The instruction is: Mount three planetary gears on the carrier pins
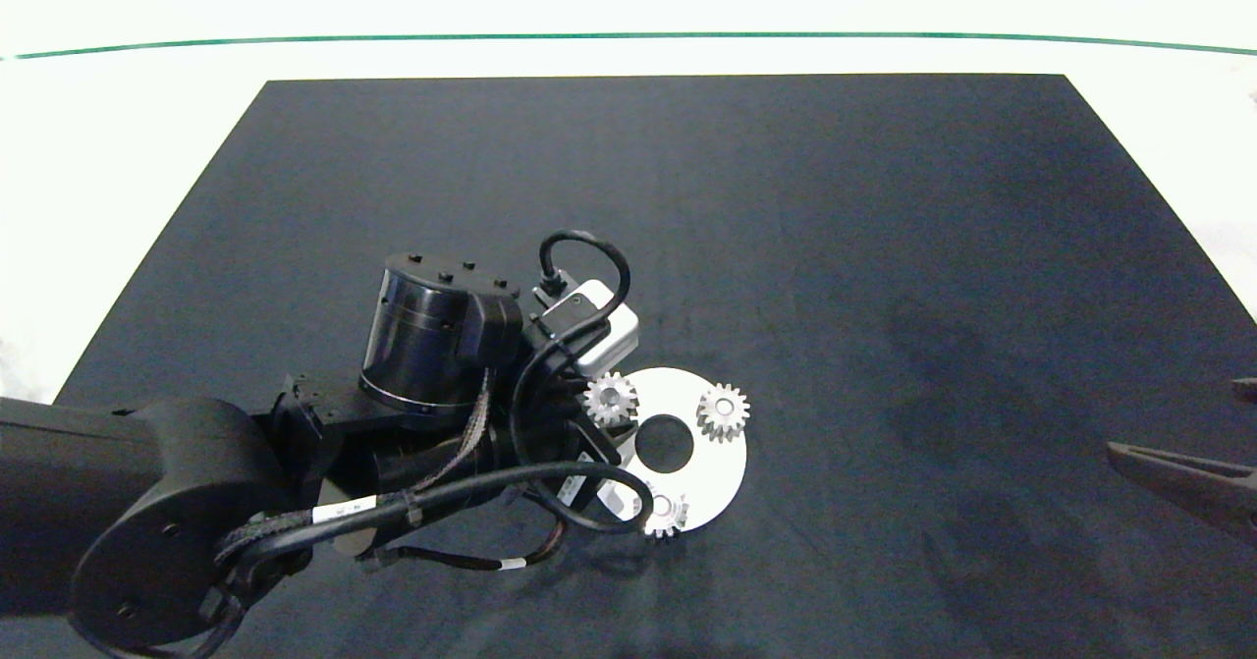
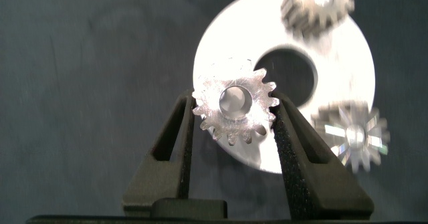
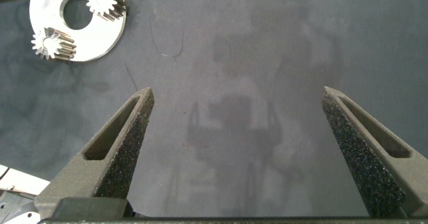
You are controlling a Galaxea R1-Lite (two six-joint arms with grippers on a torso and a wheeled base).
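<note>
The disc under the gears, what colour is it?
White disc, clearest in the head view.

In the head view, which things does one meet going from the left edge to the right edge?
Dark left arm → its left hand gripping a small silvery toothed gear → flat white round disc → second silvery gear → bare dark mat → right hand at the edge.

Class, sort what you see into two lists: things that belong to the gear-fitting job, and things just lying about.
Job:
gears: one in the left claw, two on the disc
disc with pins
left claw, shut on a gear

Lying about:
dark mat
right claw, open, idle at the mat's right edge
</note>
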